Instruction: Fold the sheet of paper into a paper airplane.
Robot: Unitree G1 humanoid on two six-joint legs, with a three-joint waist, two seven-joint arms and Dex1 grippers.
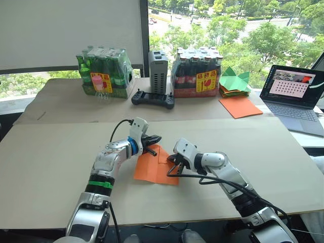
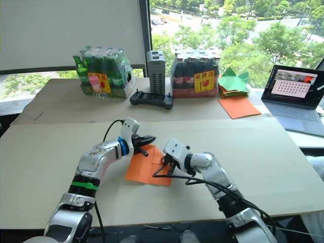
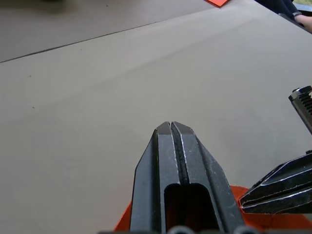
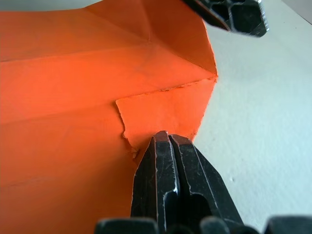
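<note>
- I see the paper [image 1: 152, 169] at lower centre of the head view, lying on the matte beige bench [image 1: 50, 162]: thin, bright orange, creased, with a flap folded back toward its right edge.
- In the right wrist view that flap [image 4: 163, 114] has a ragged, slightly torn edge, and sharp creases meet above it.
- My right end effector [image 4: 168, 141] has its black ridged fingers pressed together, tips at the flap's lower edge; I cannot tell whether any paper is pinched between them.
- My left end effector [image 3: 171, 127] is likewise narrowed to a slit, holding nothing, at the paper's upper edge in the head view.
- The left wrist view cuts the paper down to an orange sliver behind the fingers; the other end effector's black tips intrude at lower right.
- At the upper part of the head view: a shrink-wrapped pack of green bottles [image 1: 104, 73], a pack of dark bottles [image 1: 197, 73], a grey ribbed box [image 1: 158, 71] and a black controller [image 1: 153, 98].
- Upper right: crumpled green papers [image 1: 234, 81], a smooth orange sheet [image 1: 240, 106], and a laptop [image 1: 296, 98] cut off by the frame's edge.
</note>
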